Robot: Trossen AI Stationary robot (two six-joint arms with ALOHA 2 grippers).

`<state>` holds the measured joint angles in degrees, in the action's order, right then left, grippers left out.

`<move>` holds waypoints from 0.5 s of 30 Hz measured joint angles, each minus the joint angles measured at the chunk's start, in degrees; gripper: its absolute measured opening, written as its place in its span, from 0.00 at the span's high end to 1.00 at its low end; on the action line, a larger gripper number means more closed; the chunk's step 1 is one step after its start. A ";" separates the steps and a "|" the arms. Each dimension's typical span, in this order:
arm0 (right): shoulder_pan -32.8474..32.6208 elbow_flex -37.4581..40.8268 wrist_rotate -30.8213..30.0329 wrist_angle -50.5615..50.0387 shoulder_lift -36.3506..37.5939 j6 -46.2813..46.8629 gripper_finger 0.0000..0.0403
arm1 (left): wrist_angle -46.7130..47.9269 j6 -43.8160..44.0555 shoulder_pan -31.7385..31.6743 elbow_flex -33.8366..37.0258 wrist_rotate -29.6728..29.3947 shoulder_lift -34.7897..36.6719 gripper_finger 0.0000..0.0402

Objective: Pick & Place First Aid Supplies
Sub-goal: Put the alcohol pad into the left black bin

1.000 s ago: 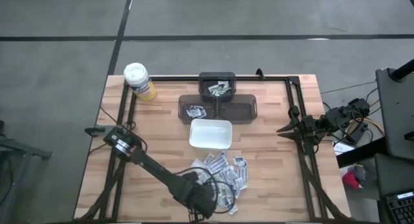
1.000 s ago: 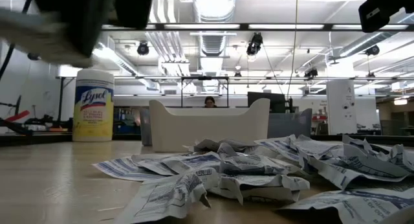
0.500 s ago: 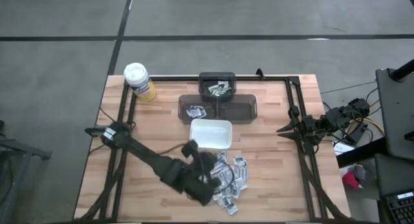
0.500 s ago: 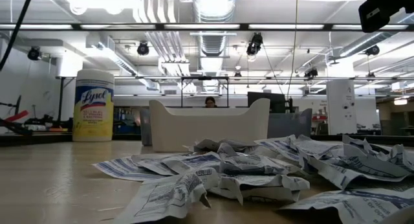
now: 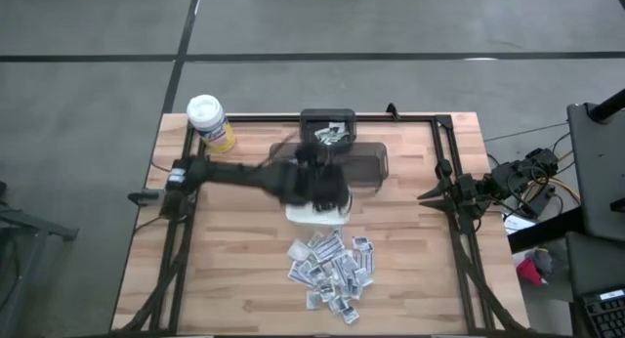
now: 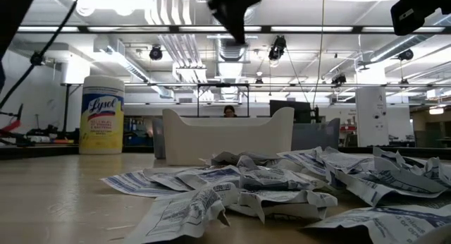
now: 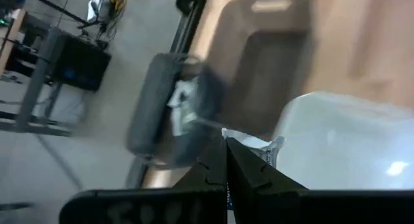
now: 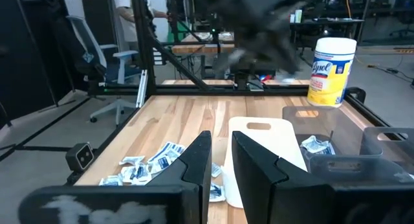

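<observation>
The first aid supplies are small white and grey packets in a loose pile (image 5: 332, 270) on the wooden table, also in the low view (image 6: 268, 184). A few more lie in the dark trays (image 5: 332, 135). My left gripper (image 5: 322, 182) hangs above the white dish (image 5: 337, 216) and the trays, shut, with one packet (image 7: 266, 149) at its tips. My right gripper (image 5: 430, 193) waits at the table's right edge, open (image 8: 221, 160), with nothing between its fingers. My left gripper pinches a single packet by one edge (image 7: 259, 154) between its two fingertips. The fingers slant down toward the far side. The packet sticks out sideways from the tips, lifted clear, above the white dish (image 7: 343, 140).
A yellow canister with a white lid (image 5: 210, 123) stands at the far left corner. Dark plastic trays (image 5: 361, 162) sit behind the dish. A black metal frame (image 5: 459, 231) runs along the table's sides. Bare wood lies left of the pile.
My left gripper has risen from the table's near edge beside the pile and swung toward the far edge. It stands now above the white dish and the trays, and it has turned on the way. It stays shut.
</observation>
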<state>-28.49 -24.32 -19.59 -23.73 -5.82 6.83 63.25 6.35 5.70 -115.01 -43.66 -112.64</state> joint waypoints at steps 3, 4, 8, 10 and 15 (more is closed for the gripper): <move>0.00 0.00 0.01 0.00 0.02 0.00 0.85 | 0.86 -6.85 -5.56 0.08 3.03 0.00 1.00; 0.01 0.00 0.00 -0.01 0.00 0.00 0.85 | 0.80 -8.63 -7.29 0.31 4.51 0.00 1.00; 0.01 0.00 0.00 -0.02 0.02 0.00 0.85 | 0.82 -14.68 -14.35 2.45 14.04 0.00 1.00; 0.02 0.00 0.00 -0.01 0.00 0.00 0.85 | 0.73 -16.99 -17.48 4.28 19.81 -0.02 1.00; 0.02 0.00 0.00 0.00 0.02 0.00 0.85 | -1.40 -20.94 -23.71 10.28 28.76 -0.02 1.00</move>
<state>-28.47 -24.32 -19.59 -23.73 -5.80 6.83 61.85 -14.58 -18.01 -104.73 -14.90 -112.66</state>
